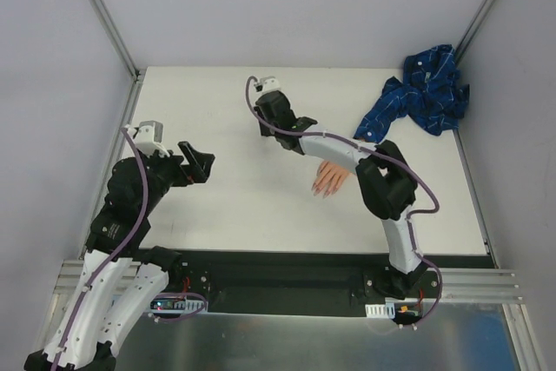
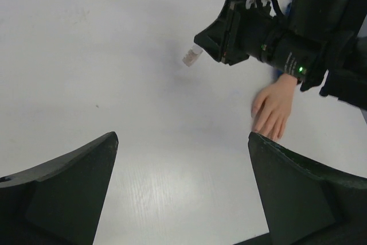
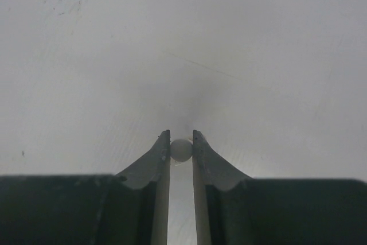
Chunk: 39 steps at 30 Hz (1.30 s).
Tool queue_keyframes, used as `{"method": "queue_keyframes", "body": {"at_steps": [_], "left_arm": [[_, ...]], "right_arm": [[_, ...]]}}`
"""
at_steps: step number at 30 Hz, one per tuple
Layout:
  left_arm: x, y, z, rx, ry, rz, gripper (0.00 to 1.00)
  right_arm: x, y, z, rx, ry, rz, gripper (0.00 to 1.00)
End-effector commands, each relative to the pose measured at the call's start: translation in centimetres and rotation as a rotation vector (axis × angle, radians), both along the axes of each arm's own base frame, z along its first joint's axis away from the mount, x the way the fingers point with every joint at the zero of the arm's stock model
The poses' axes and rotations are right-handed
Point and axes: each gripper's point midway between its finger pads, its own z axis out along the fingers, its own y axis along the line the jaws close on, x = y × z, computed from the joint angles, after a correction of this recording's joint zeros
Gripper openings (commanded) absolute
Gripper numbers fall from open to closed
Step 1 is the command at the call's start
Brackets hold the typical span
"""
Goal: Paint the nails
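Observation:
The flesh-coloured mannequin hand (image 1: 330, 178) lies palm down on the white table, fingers toward the near edge; it also shows in the left wrist view (image 2: 274, 104). Its nails (image 2: 265, 129) are too small to make out. Its blue patterned sleeve (image 1: 426, 93) lies bunched at the back right. My right gripper (image 1: 263, 128) is far left of the hand, shut on a small clear polish bottle (image 2: 192, 55); the bottle's round whitish end (image 3: 182, 149) sits between the fingertips (image 3: 182, 137). My left gripper (image 1: 198, 162) is open and empty, its fingers (image 2: 69, 182) wide apart, left of the hand.
The right forearm (image 1: 334, 149) crosses over the mannequin's wrist. Metal frame posts (image 1: 104, 15) and grey walls bound the table at back and sides. A black strip (image 1: 287, 271) with the arm bases runs along the near edge.

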Motion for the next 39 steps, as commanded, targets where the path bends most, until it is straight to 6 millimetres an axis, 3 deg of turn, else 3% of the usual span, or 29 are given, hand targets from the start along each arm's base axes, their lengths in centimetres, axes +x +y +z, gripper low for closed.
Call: {"method": "queue_keyframes", "body": {"at_steps": [1,2,3,6,7,9,10,11,14,18,28,39], "left_arm": [[-0.2,-5.6,1.3,-0.018,-0.117,-0.347,0.96],[-0.3,-6.5,0.7,0.0,-0.117,-0.417,0.98],[-1.7,-8.6,0.7,-0.021,-0.123,-0.577,0.98],[-2.1,-11.0,-0.3,0.029,-0.201,-0.803,0.97],[-2.5,-11.6,-0.8,0.05,-0.22,-0.857,0.95],[-1.3,-11.8,-1.1,0.156,-0.335,-0.863,0.91],[-0.7,-11.8,-1.3,0.187,-0.364,-0.852,0.92],[-0.2,-11.9,-1.6,0.23,-0.421,-0.864,0.91],[-0.1,-13.0,-2.9,0.284,-0.48,-0.931,0.86],[0.1,-14.5,-3.0,0.267,-0.533,-0.971,0.79],[-1.2,-15.7,-4.4,0.257,-0.575,-1.006,0.7],[-0.5,-15.7,-4.3,0.271,-0.578,-0.986,0.59]], "right_arm": [[-1.2,-3.4,8.4,0.196,0.013,-0.042,0.01],[-2.0,-3.7,8.6,0.219,0.06,-0.03,0.01],[-2.5,-4.7,8.8,0.22,0.092,-0.038,0.01],[-6.4,-7.5,9.5,0.189,0.214,-0.017,0.01],[-7.5,-8.3,11.3,0.201,0.206,-0.008,0.01],[-9.8,-9.4,11.5,0.198,0.262,0.007,0.0],[-10.9,-9.8,13.0,0.227,0.256,0.018,0.01],[-11.9,-10.1,12.8,0.232,0.279,0.026,0.01],[-15.0,-9.9,14.2,0.297,0.319,0.074,0.01],[-17.8,-10.0,14.8,0.319,0.317,0.075,0.01],[-19.8,-7.9,15.7,0.357,0.269,0.016,0.01],[-20.4,-4.8,15.8,0.361,0.293,0.022,0.01]]}}
